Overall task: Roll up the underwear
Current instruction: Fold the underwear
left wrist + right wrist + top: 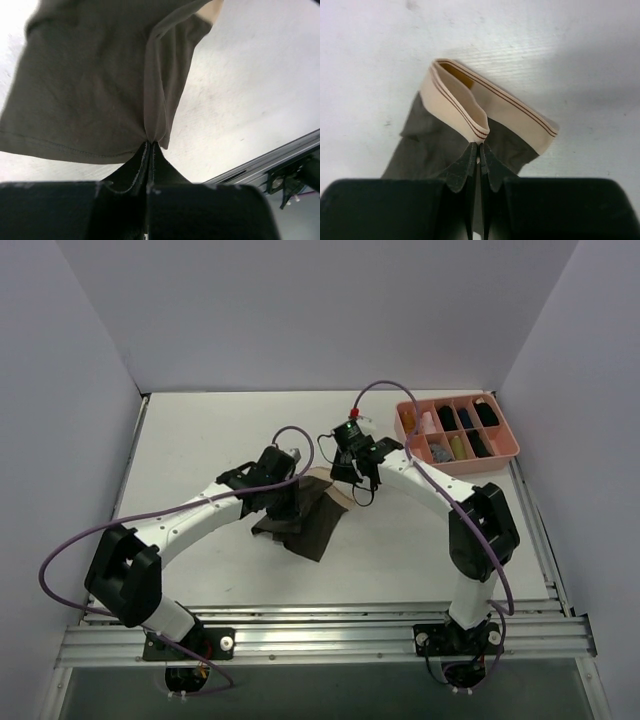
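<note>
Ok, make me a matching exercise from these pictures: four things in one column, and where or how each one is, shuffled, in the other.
1. left hand
2. right hand
3. pink tray
4. underwear

A. at the far right of the table
B. shut on the tan waistband
C. shut on the dark cloth edge
D. in the middle of the table

Pairs: 1-C, 2-B, 3-A, 4-D
</note>
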